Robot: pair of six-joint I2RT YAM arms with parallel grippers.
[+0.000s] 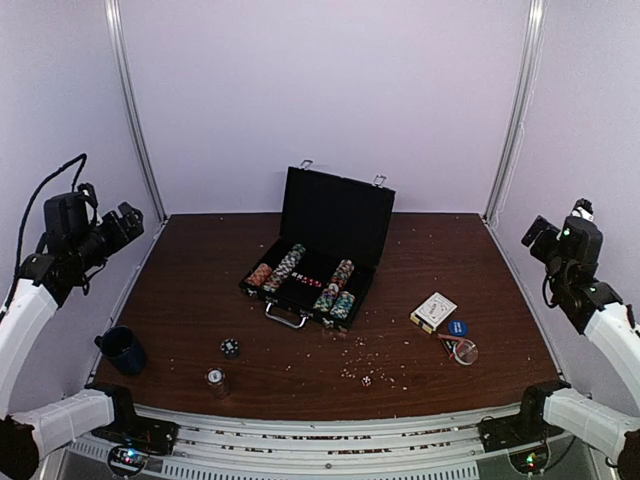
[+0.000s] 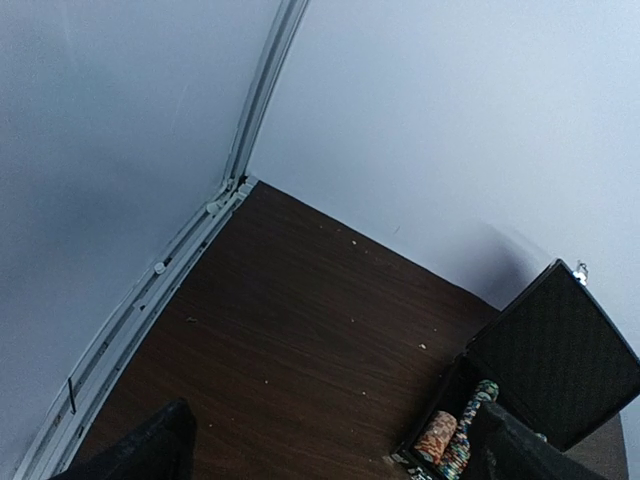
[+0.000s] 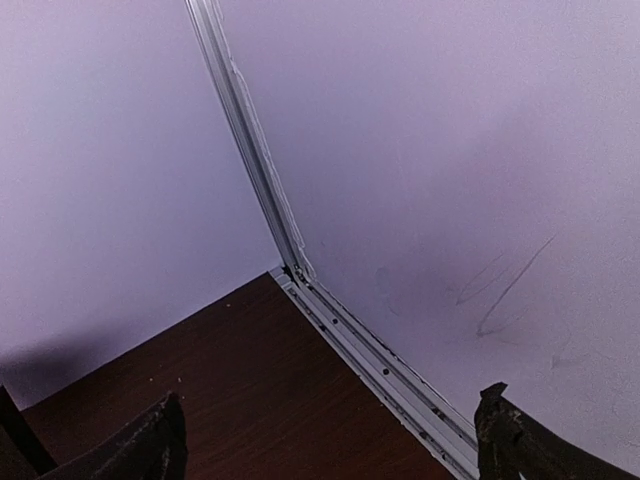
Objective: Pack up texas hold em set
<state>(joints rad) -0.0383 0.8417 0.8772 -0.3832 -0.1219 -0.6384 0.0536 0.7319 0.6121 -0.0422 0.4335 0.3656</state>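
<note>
Dark wood surface (image 1: pixel 200 300), pale walls (image 1: pixel 330 90): left jaws gape empty, raised over the left edge; blue mug (image 1: pixel 122 349) sits below; black case (image 1: pixel 335 215) lies open mid-surface, chip rows (image 1: pixel 285 267) inside; card box (image 1: pixel 433 311) lies to its right; right jaws gape empty, raised.

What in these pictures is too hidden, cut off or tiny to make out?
Top view: die faces, too small to read.
Top view: card box print, too small.
Left wrist view: case cut off by the frame edge, partly behind a finger.
Right wrist view: wall, table and an edge of the case lid; rest of set out of frame.
</note>
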